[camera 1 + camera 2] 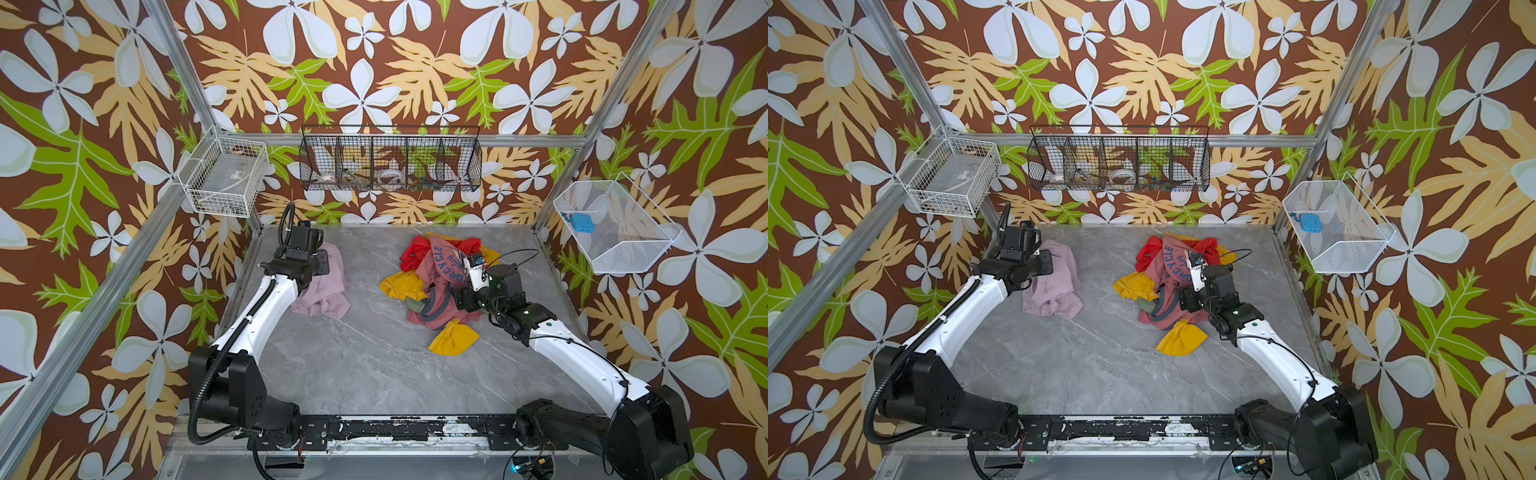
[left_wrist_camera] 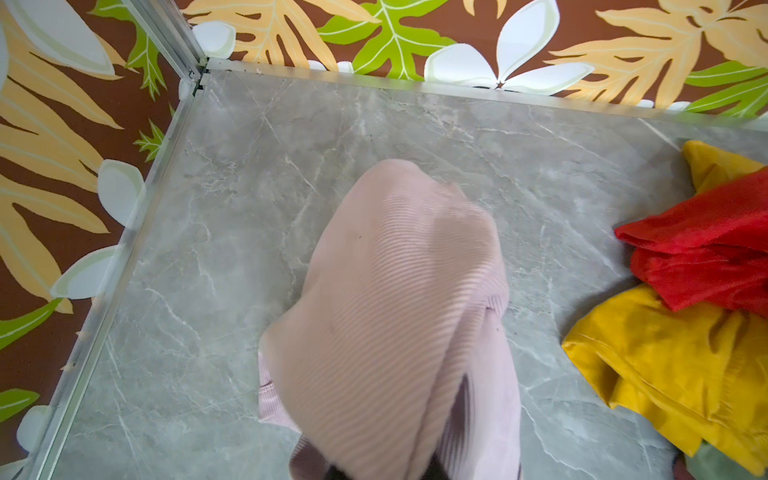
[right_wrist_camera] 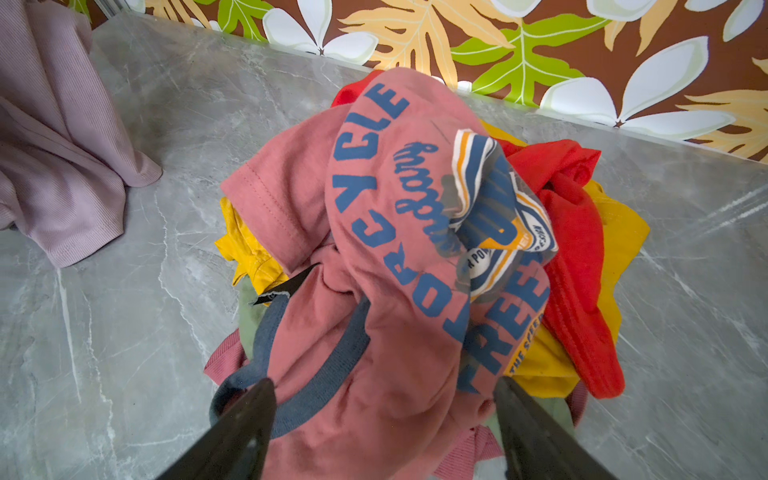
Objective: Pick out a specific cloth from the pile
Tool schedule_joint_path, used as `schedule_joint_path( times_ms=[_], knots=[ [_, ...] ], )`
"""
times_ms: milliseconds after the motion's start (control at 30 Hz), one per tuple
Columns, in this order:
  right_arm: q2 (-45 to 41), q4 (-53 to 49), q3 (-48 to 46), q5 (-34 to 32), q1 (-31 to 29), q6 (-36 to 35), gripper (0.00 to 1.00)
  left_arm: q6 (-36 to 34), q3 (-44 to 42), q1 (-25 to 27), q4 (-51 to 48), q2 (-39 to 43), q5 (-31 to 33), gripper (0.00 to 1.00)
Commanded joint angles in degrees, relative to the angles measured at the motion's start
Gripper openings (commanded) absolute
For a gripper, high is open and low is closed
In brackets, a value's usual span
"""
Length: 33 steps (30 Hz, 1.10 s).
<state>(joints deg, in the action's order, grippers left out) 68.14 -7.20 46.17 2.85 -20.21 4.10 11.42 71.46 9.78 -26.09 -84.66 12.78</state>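
One ribbed, crumpled lilac-pink cloth [image 1: 323,291]

2 white arms [image 1: 266,316], black joints [image 1: 241,386], corrugated cable [image 1: 192,424]

robot test cell, aluminium frame [image 1: 519,140], wire baskets [image 1: 473,162] (floral walls [image 1: 361,95])
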Motion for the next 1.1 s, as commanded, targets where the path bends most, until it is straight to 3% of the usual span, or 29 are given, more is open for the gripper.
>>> schedule_joint_path(
  times_ms=[0,267,600,1067],
  knots=[
    [-0.3,0.5,-0.2,0.3,0.0,0.8,0.82,-0.2,0.1,-0.9,6.4,-1.9,2.1,0.0],
    [-2.2,1.2,-2.4,-1.3,0.0,1.6,0.82,-0.1,4.4,-2.7,12.5,-9.5,4.9,0.0],
    [-3.1,0.3,-2.3,-2.6,0.1,1.7,0.82,3.6,-5.6,-2.6,28.0,-5.8,3.5,0.0],
    [-0.9,1.0,-2.5,-2.5,0.0,3.1,0.82,8.9,-12.8,0.1,24.2,-11.7,2.9,0.0]
  ],
)
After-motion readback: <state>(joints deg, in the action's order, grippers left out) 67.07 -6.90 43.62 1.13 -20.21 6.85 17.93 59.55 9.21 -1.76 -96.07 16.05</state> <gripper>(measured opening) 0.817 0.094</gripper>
